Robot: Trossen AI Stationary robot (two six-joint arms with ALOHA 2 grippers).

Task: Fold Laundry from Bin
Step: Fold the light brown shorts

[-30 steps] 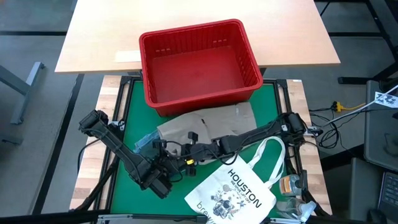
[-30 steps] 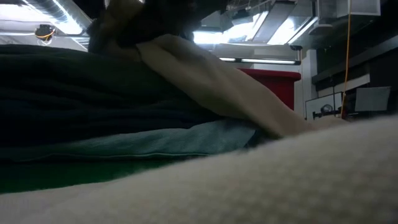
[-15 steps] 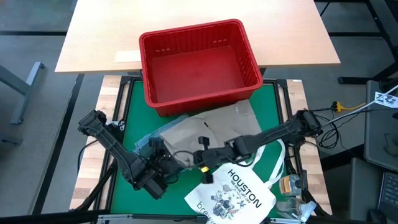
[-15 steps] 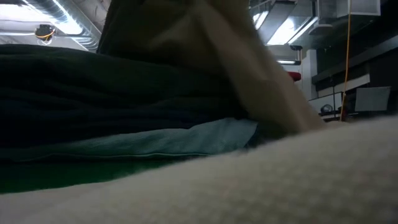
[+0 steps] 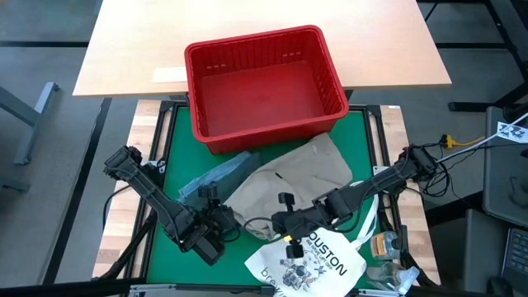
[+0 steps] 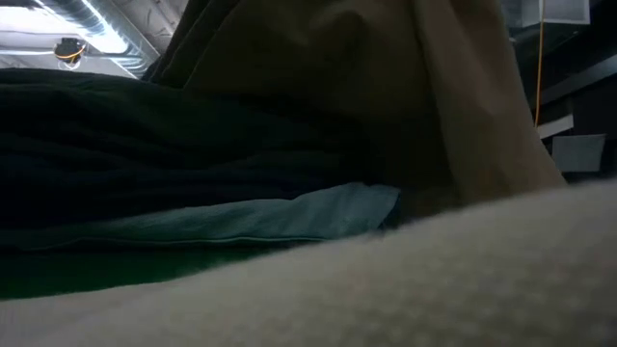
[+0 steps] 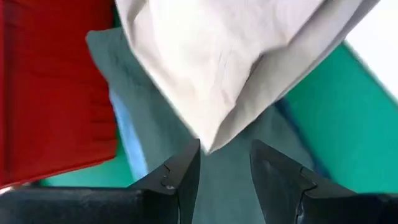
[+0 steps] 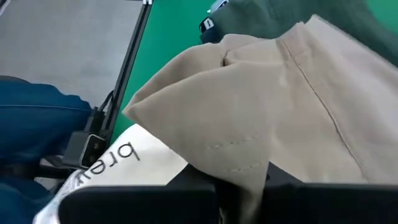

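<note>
Both arms were dark, near-black, built of slim jointed segments with blocky wrist housings. Black cables looped along the left arm (image 5: 153, 194) beside the red bin (image 5: 264, 87). The right arm (image 5: 371, 177) carried a small yellow tag near its wrist. The left gripper's (image 7: 225, 167) fingers were matte black, tapered wedges.

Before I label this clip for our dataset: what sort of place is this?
Likely a robotics lab or workshop, not a home. A green work mat sits in a black metal frame, loose cables trail over a grey floor, and bare ducting runs overhead.
</note>
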